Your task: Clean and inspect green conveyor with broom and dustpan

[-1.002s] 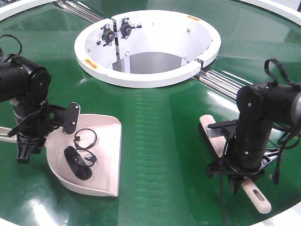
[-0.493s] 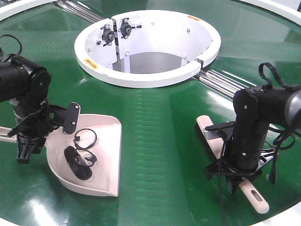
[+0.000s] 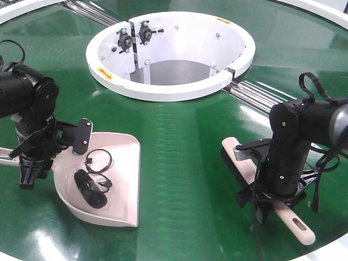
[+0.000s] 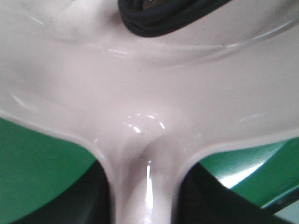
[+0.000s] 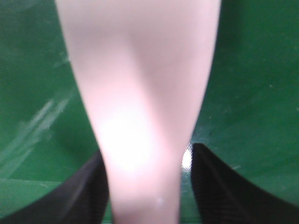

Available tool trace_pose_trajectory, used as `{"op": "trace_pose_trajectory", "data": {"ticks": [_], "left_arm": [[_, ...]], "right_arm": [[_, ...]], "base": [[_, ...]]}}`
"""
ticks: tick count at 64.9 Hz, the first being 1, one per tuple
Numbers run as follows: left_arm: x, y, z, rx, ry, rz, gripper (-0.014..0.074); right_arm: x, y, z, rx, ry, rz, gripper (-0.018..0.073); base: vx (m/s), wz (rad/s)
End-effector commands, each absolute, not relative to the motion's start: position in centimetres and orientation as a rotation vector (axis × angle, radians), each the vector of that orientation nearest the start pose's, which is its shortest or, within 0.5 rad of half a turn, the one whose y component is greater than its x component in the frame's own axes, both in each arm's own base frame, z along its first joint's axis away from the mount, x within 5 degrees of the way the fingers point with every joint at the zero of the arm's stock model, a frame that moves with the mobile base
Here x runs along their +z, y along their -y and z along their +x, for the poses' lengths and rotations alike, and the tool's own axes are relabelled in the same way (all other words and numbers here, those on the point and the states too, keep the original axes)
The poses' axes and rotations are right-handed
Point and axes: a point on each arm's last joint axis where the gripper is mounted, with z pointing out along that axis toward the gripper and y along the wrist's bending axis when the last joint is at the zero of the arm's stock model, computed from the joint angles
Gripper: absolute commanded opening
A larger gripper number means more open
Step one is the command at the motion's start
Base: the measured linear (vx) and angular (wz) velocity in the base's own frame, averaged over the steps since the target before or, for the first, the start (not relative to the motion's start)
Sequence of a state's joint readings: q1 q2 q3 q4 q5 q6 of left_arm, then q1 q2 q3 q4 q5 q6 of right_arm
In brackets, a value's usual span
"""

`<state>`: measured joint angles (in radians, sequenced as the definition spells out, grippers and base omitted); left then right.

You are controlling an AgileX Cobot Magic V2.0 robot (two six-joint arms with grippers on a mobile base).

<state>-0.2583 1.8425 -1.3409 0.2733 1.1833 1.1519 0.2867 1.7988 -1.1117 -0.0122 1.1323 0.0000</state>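
1. Right gripper point(image 5: 145, 198): fingers clamp the broom point(image 3: 237, 155) handle from both sides. Broom is on the conveyor point(image 3: 179, 163) at near right, slotted end nearest.
2. Left gripper point(image 4: 145, 198): fingers pinch the dustpan point(image 3: 122, 179) handle just behind the back wall. Dustpan sits on the conveyor at near left, mouth facing right.
3. Black cable point(image 3: 92, 182) lies coiled inside the dustpan.
4. White ring point(image 3: 168, 89) stands farther back at the centre; rollers point(image 3: 261, 98) run out from its right side.
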Motion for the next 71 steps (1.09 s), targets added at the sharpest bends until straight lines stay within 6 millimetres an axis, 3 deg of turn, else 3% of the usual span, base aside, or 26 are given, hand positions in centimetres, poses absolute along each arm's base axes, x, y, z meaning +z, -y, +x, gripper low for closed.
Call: {"op": "trace_pose_trajectory", "data": {"ticks": [1,24,57,71], "left_arm": [[23.7,6.9,33.9,0.346,-2.362,2.187,-0.0004],[23.7,6.9,33.7,0.326,-2.387,2.198,0.0104],[23.7,7.2,33.5,0.278,-2.530,1.989,0.0524],[24.4,7.4,33.2,0.237,-2.535,1.930,0.0591]], "right_arm": [[19.0,-8.3,29.6,-0.058,-3.217,-0.500,0.0431],[19.5,-8.3,29.5,-0.054,-3.202,-0.507,0.0440],[20.1,-8.2,29.2,-0.054,-3.203,-0.520,0.0440],[21.7,-8.1,28.9,-0.042,-3.132,-0.503,0.0440]], "base": [[0.00,0.00],[0.00,0.00],[0.00,0.00],[0.00,0.00]]}}
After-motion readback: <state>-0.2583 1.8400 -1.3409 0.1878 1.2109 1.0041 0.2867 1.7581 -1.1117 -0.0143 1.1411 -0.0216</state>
